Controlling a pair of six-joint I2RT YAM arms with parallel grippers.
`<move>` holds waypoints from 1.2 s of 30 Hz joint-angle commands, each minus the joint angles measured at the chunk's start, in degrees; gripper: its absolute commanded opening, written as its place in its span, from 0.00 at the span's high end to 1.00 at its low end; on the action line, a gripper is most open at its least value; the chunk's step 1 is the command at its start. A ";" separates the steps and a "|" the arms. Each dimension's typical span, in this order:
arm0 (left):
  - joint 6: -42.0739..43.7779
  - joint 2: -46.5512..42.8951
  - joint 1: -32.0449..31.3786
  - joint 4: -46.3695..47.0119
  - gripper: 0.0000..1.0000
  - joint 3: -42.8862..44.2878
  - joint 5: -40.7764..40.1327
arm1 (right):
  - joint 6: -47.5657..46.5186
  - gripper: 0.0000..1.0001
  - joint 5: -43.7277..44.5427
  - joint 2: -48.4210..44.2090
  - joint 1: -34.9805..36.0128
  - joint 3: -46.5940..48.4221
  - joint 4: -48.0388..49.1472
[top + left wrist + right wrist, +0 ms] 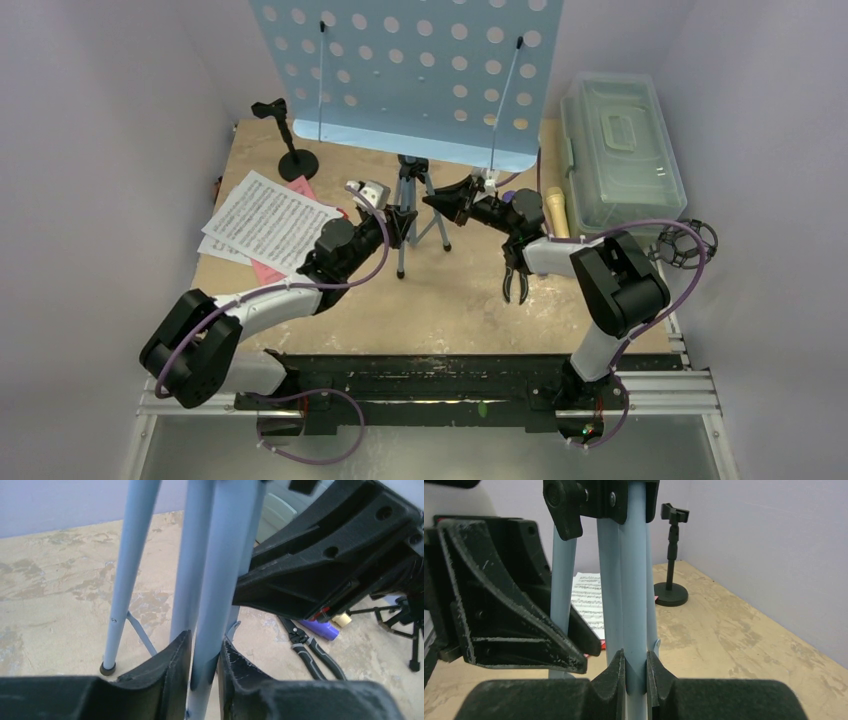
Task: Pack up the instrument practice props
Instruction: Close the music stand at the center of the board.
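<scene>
Light-blue perforated music desk: upright on its tripod legs at table centre, panel tilted toward 12 o'clock. Left gripper: reaches in from 8 o'clock, fingers pressed against both sides of one light-blue leg tube. Right gripper: reaches in from 3 o'clock, fingers likewise clamped on a leg tube, just beside the left gripper. Round-base pole: black, upright, at 10 o'clock. White sheet-music pages: flat at 9 o'clock, overlapping a red page. Cream microphone: lying at 2 o'clock, beside the plastic box, lid closed. Purple microphone: lying next to the cream one, partly hidden by the right arm. Black mic tripod: at 3 o'clock, near the table edge. Pliers: black-handled, at 4 o'clock.
</scene>
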 commanded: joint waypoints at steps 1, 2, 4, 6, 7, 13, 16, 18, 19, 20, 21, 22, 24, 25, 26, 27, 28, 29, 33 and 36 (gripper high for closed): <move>-4.51 -2.51 0.56 7.33 0.71 -0.04 -4.67 | 2.06 1.00 -6.93 -3.93 3.59 -0.65 8.50; -4.61 -3.14 0.51 7.56 0.67 -0.49 -4.77 | 1.83 1.00 -6.72 -3.88 3.51 -0.83 8.45; -4.72 -4.60 0.56 7.49 0.60 -1.40 -5.11 | 1.38 1.00 -6.52 -3.77 3.50 -1.05 8.37; -4.65 -6.25 0.51 7.15 0.53 -2.37 -5.53 | 1.02 1.00 -6.25 -3.71 3.54 -1.20 8.29; -4.59 -7.12 0.53 6.86 0.50 -2.83 -5.74 | 0.90 1.00 -6.21 -3.67 3.52 -1.36 8.19; -3.86 -13.77 0.51 3.36 0.38 -6.21 -6.05 | 0.77 1.00 -6.11 -3.74 3.54 -1.60 8.19; -4.31 -19.02 0.56 2.69 0.28 -8.75 -6.62 | 1.88 1.00 -5.87 -3.66 3.44 -1.60 8.81; -5.06 -22.24 0.52 2.33 0.18 -10.23 -7.53 | 3.13 1.00 -5.39 -3.50 3.48 -1.53 9.28; -5.40 -23.61 0.50 2.00 0.15 -10.80 -7.99 | 3.76 1.00 -5.25 -3.49 3.50 -1.47 9.42; -5.54 -24.93 0.55 1.20 0.13 -11.19 -8.05 | 4.22 1.00 -4.95 -3.41 3.52 -1.41 9.52; -5.59 -25.91 0.52 0.22 0.13 -11.32 -7.89 | 4.55 1.00 -4.59 -3.48 3.52 -1.34 9.41; -5.53 -26.83 0.56 -0.79 0.13 -11.44 -7.46 | 4.83 1.00 -4.00 -3.44 3.49 -1.21 8.91; -5.57 -28.06 0.53 -2.15 0.13 -11.78 -6.23 | 4.60 1.00 -3.17 -3.40 3.54 -0.84 7.47; -5.59 -28.55 0.57 -2.12 0.13 -12.17 -5.28 | 4.39 1.00 -2.65 -3.40 3.53 -0.67 6.69; -5.59 -29.04 0.52 -1.65 0.13 -12.69 -4.70 | 4.12 1.00 -2.34 -3.40 3.52 -0.45 5.66; -5.66 -29.48 0.51 -0.64 0.13 -13.21 -4.29 | 3.97 1.00 -1.83 -3.48 3.52 -0.26 4.72; -5.62 -29.92 0.58 0.39 0.13 -13.70 -3.73 | 3.95 1.00 -1.54 -3.48 3.55 -0.13 4.15; -5.56 -30.37 0.59 1.54 0.13 -14.15 -3.31 | 3.95 1.00 -1.28 -3.41 3.49 -0.11 3.84; -4.52 -32.41 0.55 3.88 0.13 -14.46 -2.38 | 3.80 1.00 -0.41 -3.18 3.50 0.07 2.57; -3.18 -32.96 0.51 3.10 0.13 -12.70 -2.48 | 3.84 1.00 -0.16 -2.97 3.49 0.07 2.29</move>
